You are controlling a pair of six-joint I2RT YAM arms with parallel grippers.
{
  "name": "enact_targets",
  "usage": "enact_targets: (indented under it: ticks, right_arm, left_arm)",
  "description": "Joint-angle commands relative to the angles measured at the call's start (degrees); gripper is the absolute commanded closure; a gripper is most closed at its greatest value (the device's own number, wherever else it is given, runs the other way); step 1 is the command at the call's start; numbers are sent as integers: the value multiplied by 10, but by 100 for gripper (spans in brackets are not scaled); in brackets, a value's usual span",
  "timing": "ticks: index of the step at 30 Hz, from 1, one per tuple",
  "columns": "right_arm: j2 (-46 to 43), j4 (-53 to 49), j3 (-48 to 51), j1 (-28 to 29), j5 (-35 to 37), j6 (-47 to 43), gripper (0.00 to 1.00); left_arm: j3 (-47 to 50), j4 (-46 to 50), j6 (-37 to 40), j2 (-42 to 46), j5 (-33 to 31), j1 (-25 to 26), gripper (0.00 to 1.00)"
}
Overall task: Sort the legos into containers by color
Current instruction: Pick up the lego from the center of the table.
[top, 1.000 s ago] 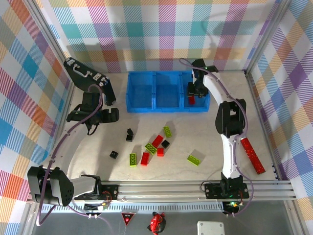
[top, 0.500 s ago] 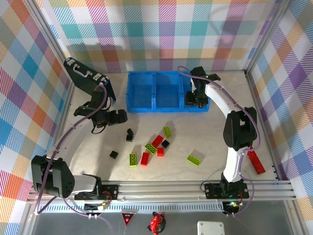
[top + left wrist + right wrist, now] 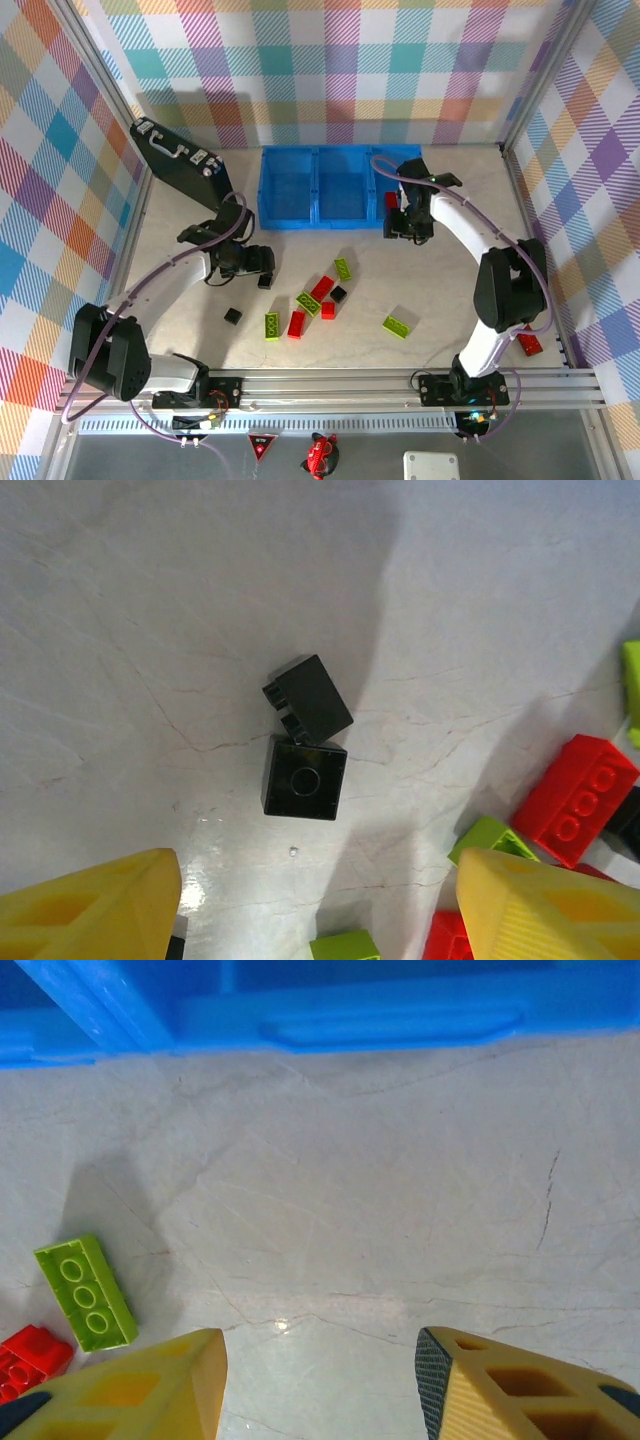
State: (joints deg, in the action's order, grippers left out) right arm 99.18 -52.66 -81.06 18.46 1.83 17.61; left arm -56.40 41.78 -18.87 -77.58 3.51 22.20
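Fingers [image 3: 90,910] on the left gripper [image 3: 320,865] are spread wide, empty; black legos [image 3: 303,778] look light, rigid, slick, probably best pinched across flat sides.

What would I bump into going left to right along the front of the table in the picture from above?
black lego → lime lego → red lego → second lime lego → red glittery stick

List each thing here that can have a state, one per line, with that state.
Left gripper: open, empty.
Right gripper: open, empty.
Upper black brick: tilted, touching the lower one.
Lower black brick: lying flat.
Blue tray: right compartment holds one red brick.
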Motion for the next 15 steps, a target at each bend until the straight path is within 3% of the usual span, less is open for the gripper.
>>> enact_targets:
  ticks: [1,7,15]
  right_arm:
    - [-26,12,16,5,-10,9,46]
    - [-31,16,34,5,-14,9,46]
    - [-38,17,46,5,-15,12,46]
  left_arm:
    - [11,-4,6,-16,-22,14,28]
    - [15,-14,21,-56,-26,29,28]
    - [8,-31,31,-107,-33,47,35]
